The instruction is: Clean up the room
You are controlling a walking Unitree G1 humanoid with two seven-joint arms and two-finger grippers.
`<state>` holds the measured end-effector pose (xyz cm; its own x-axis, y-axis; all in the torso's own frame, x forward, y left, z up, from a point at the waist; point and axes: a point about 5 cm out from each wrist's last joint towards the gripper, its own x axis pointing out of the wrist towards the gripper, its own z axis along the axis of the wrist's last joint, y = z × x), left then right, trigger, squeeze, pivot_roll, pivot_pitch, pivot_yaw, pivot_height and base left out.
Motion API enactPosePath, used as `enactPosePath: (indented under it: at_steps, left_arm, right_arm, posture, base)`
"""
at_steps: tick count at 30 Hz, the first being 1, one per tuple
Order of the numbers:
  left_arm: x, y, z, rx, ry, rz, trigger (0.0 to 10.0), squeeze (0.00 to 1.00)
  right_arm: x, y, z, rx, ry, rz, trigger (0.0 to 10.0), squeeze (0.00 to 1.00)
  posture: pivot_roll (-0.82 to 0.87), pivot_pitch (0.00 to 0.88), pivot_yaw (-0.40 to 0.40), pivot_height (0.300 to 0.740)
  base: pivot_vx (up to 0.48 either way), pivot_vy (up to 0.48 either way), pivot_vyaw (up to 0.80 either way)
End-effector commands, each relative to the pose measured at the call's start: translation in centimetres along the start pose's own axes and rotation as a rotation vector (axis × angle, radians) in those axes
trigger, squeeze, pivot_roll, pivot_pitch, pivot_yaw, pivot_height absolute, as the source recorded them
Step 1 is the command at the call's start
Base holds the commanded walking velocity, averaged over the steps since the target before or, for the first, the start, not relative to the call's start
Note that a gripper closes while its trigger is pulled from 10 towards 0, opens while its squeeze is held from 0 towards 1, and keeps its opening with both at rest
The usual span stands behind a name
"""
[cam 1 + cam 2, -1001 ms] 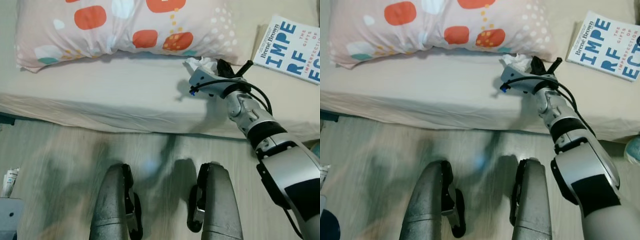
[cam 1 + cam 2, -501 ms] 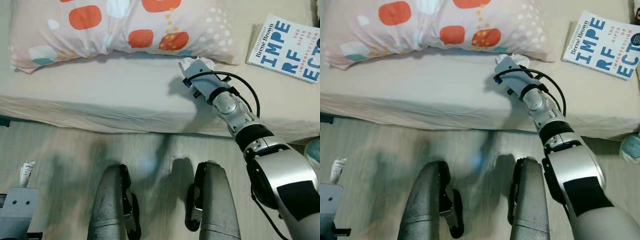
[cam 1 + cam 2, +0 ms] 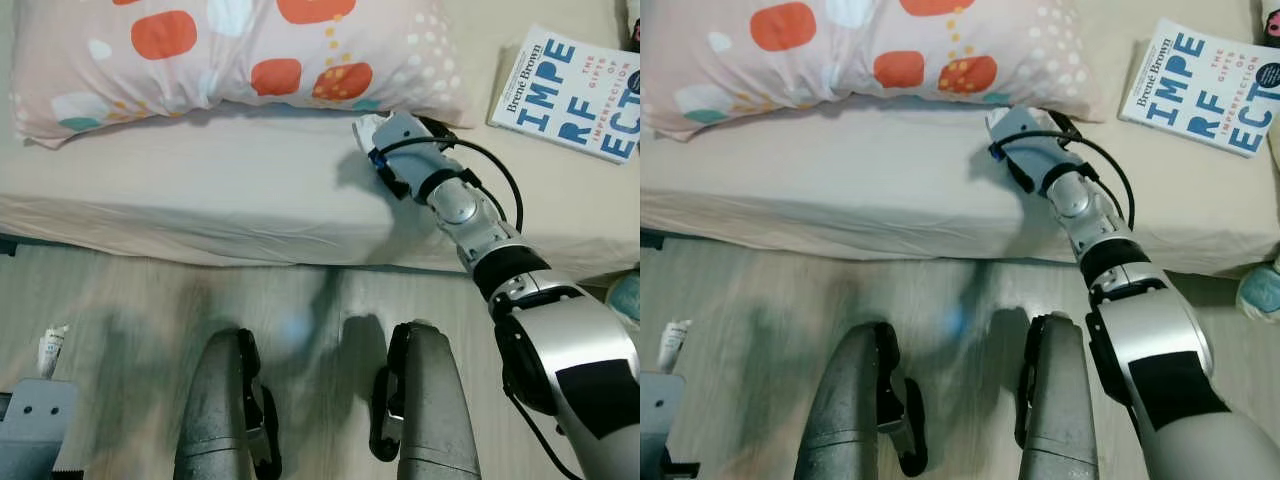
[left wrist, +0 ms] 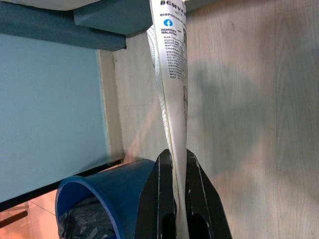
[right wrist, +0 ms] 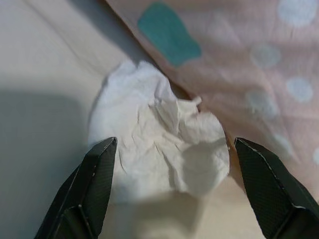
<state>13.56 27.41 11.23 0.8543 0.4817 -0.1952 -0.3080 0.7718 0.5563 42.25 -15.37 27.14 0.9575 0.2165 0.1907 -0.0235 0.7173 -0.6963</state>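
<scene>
Change: right gripper has been closing in on the crumpled tissue.
Fingers: spread wide, straddling it beside the pillow.
Left gripper: pinching a white wrapper.

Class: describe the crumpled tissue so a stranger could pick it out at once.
Start at the bed and its spotted pillow. Against the pillow's lower right edge lies the crumpled tissue, between the open fingers of the right gripper. It is plain white and wrinkled, unlike the blue-lettered book.
</scene>
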Motion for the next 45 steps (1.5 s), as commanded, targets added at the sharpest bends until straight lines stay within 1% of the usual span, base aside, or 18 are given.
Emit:
enactPosePath:
  at_steps: [1,2,3,4,5,7,10,11,12,14,15,16,18,23,27,29,36,45]
  left_arm:
    - [-0.9,-0.2,-1.5,0.023,0.080,-0.015,0.0,0.00]
    - [-0.9,-0.2,-1.5,0.023,0.080,-0.015,0.0,0.00]
    - [-1.0,-0.2,-1.4,0.025,0.079,-0.018,0.0,0.00]
    - [-1.0,-0.2,-1.4,0.025,0.079,-0.018,0.0,0.00]
    - [-1.2,-0.1,-1.4,0.026,0.080,-0.020,0.0,0.00]
    - [-1.2,-0.1,-1.4,0.026,0.080,-0.020,0.0,0.00]
    - [-1.7,0.4,-1.4,0.041,0.083,-0.020,0.0,0.00]
    - [-1.7,0.4,-1.4,0.041,0.083,-0.020,0.0,0.00]
    - [-1.8,0.6,-1.5,0.045,0.085,-0.018,0.0,0.00]
    - [-1.8,0.6,-1.5,0.045,0.085,-0.018,0.0,0.00]
    - [-1.9,0.7,-1.5,0.048,0.087,-0.017,0.0,0.00]
    - [-1.9,0.7,-1.5,0.048,0.087,-0.017,0.0,0.00]
    - [-2.2,0.8,-1.6,0.052,0.091,-0.017,0.0,0.00]
    - [-2.4,0.9,-1.5,0.055,0.092,-0.021,0.0,0.00]
    - [-2.4,0.9,-1.5,0.057,0.091,-0.025,0.0,0.00]
    - [-2.3,0.8,-1.5,0.057,0.089,-0.028,0.0,0.00]
    - [-2.3,0.6,-1.3,0.057,0.081,-0.031,0.0,0.00]
    - [-2.5,0.7,-1.2,0.066,0.079,-0.037,0.0,0.00]
  right_arm:
    - [0.0,0.3,0.2,0.029,-0.012,-0.004,10.0,1.00]
    - [0.0,0.3,0.2,0.029,-0.012,-0.004,10.0,1.00]
    - [0.1,0.1,0.1,0.049,-0.003,-0.030,10.0,0.54]
    - [0.1,0.1,0.1,0.049,-0.003,-0.030,10.0,0.54]
    - [0.1,-0.1,0.0,0.073,0.010,-0.054,10.0,0.00]
    - [0.1,-0.1,0.0,0.073,0.010,-0.054,10.0,0.00]
    - [-0.3,-0.9,-1.4,0.239,0.081,-0.133,10.0,0.00]
    - [-0.3,-0.9,-1.4,0.239,0.081,-0.133,10.0,0.00]
    - [-0.6,-1.2,-2.1,0.324,0.115,-0.157,10.0,0.00]
    - [-0.6,-1.2,-2.1,0.324,0.115,-0.157,10.0,0.00]
    - [-0.8,-1.2,-2.9,0.400,0.149,-0.172,10.0,0.00]
    - [-0.8,-1.2,-2.9,0.400,0.149,-0.172,10.0,0.00]
    - [-1.4,-1.0,-4.3,0.535,0.212,-0.181,10.0,0.00]
    - [-1.7,-0.3,-4.9,0.607,0.240,-0.141,10.0,0.00]
    - [-1.6,0.3,-4.9,0.683,0.227,-0.093,10.0,0.00]
    - [-1.5,0.6,-4.5,0.802,0.192,-0.070,10.0,0.00]
    - [-1.1,0.5,-3.6,0.962,0.129,-0.059,10.0,0.00]
    - [-0.5,0.0,-2.3,1.058,0.056,-0.043,10.0,0.00]
  posture:
    - [0.28,0.708,-0.010,0.570]
    - [0.28,0.708,-0.010,0.570]
    - [0.29,0.715,-0.009,0.570]
    - [0.29,0.715,-0.009,0.570]
    - [0.29,0.718,-0.008,0.570]
    - [0.29,0.718,-0.008,0.570]
    - [0.31,0.725,-0.006,0.570]
    - [0.31,0.725,-0.006,0.570]
    - [0.32,0.729,-0.007,0.570]
    - [0.32,0.729,-0.007,0.570]
    - [0.33,0.731,-0.008,0.570]
    - [0.33,0.731,-0.008,0.570]
    - [0.33,0.732,-0.008,0.570]
    - [0.33,0.743,-0.009,0.570]
    - [0.32,0.744,-0.015,0.570]
    - [0.32,0.744,-0.015,0.570]
    - [0.32,0.746,-0.015,0.570]
    - [0.33,0.751,-0.015,0.570]
  base:
    - [0.000,0.000,0.00]
    - [0.000,0.000,0.00]
    - [0.000,0.000,0.00]
    - [0.000,0.000,0.00]
    - [0.000,0.000,0.00]
    - [0.000,0.000,0.00]
    - [0.000,0.000,0.00]
    - [0.000,0.000,0.00]
    - [0.000,0.000,0.00]
    - [0.000,0.000,0.00]
    - [0.000,0.000,0.00]
    - [0.000,0.000,0.00]
    - [0.000,0.000,0.00]
    - [0.000,0.000,0.00]
    - [0.000,0.000,0.00]
    - [0.000,0.000,0.00]
    - [0.000,0.000,0.00]
    - [0.000,0.000,0.00]
